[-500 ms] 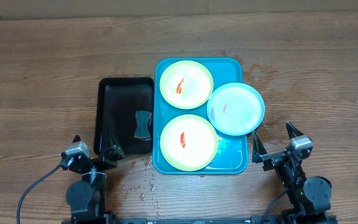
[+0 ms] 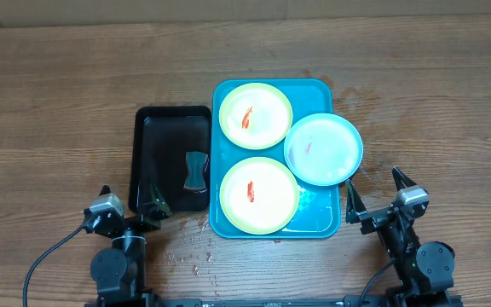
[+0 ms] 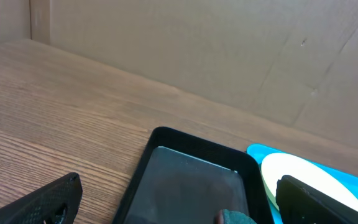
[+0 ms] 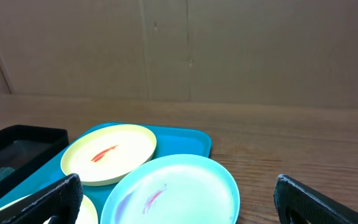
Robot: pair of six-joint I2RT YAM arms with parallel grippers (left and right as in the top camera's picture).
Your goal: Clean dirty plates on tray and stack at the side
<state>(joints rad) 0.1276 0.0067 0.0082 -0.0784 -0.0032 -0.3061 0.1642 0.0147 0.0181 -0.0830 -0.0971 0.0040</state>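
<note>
Progress: none of the task was judged done. All three dirty plates lay on the tray, each showing a smear, and no stack stood at the side on the counter (image 2: 58, 102).

Left claw (image 2: 129, 203): released, fingers spread wide, holding nothing, at the near edge of the counter just near of the black tray (image 2: 147, 128).

Black tray: left of the tray and just beside it. It held one small dark pad, possibly a sponge (image 2: 196, 170), near its right wall; otherwise bare.

Wet spots (image 2: 196, 247) on the counter near of the two trays.

The tray (image 2: 331, 223): far yellow-green plate (image 2: 256, 115) with a red streak; near yellow-green plate (image 2: 258, 194) with a red streak, both fully inside. The pale blue-white plate (image 2: 324, 149) sat at the right, overhanging the right rim, with a faint pinkish mark.

Right claw (image 2: 375, 189): released, fingers wide apart, empty, just near and right of the tray's near right corner.

Left to do: wipe all three plates, then stack them.
</note>
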